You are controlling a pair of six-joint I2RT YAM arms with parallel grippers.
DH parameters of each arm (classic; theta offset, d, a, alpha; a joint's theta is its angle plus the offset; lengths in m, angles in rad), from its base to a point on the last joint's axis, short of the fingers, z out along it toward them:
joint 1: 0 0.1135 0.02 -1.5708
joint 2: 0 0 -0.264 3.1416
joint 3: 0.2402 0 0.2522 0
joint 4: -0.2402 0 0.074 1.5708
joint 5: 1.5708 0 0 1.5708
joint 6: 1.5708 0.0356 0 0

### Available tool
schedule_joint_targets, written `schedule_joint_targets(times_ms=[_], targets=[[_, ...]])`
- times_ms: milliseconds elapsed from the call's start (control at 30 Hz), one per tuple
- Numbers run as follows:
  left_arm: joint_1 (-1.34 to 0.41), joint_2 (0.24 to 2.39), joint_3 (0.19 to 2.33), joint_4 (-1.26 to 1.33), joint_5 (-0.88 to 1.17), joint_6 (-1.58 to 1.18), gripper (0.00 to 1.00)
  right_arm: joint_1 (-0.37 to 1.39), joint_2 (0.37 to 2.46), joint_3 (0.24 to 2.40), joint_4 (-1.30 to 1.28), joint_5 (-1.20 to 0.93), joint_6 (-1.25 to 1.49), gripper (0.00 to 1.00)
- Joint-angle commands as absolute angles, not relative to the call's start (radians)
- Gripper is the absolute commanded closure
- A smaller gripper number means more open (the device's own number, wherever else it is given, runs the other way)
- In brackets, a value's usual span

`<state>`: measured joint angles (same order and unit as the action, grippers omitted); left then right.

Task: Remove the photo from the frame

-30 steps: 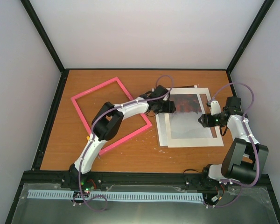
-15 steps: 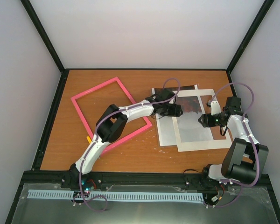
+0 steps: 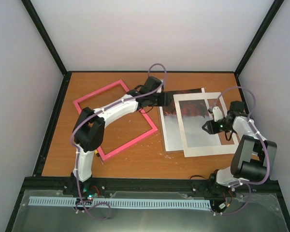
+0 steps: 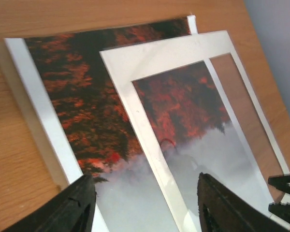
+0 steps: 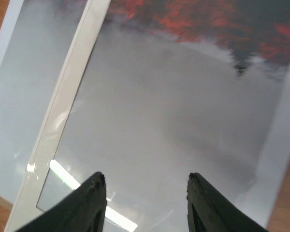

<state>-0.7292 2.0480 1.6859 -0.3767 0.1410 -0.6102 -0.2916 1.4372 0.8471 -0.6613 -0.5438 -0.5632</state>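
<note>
Orange-brown wooden tabletop [image 3: 135, 154] is carrying the thin bright pink rectangular frame [image 3: 97, 91], lying empty at left. The glossy red-black and grey photo [image 3: 170, 130] is lying just beside it under a skewed white card mat [image 3: 208, 151]. The left end effector [image 3: 160, 99] and right end effector [image 3: 205, 127] are hanging over the sheets, fingers spread, gripping nothing. Judging the risk: pressing fingertips could be dragging mat and photo together, creasing the gloss.

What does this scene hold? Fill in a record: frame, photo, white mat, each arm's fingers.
frame: pink, empty, flat on the table, left of the photo
photo: outside the frame, partly under the white mat
white mat: lies askew over the photo
left fingers: open, by the photo's far left corner
right fingers: open, over the photo's grey half
</note>
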Motion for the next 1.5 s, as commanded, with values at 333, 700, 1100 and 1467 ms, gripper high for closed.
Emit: schedule_joint_targets(times_ms=[333, 700, 1100, 1467], targets=[[-0.630, 2.145, 1.647, -0.397, 0.290, -0.628, 0.53, -0.136, 1.609, 0.894, -0.649, -0.494, -0.598, 0.63], [-0.608, 2.299, 1.809, -0.447, 0.343, -0.632, 0.54, -0.137, 1.704, 0.875, -0.648, -0.485, -0.590, 0.65], [-0.607, 2.330, 1.814, -0.454, 0.369, -0.657, 0.54, -0.135, 1.723, 0.872, -0.654, -0.477, -0.584, 0.65], [-0.597, 2.323, 1.771, -0.305, 0.529, -0.774, 0.54, -0.136, 1.721, 0.871, -0.652, -0.478, -0.583, 0.64]])
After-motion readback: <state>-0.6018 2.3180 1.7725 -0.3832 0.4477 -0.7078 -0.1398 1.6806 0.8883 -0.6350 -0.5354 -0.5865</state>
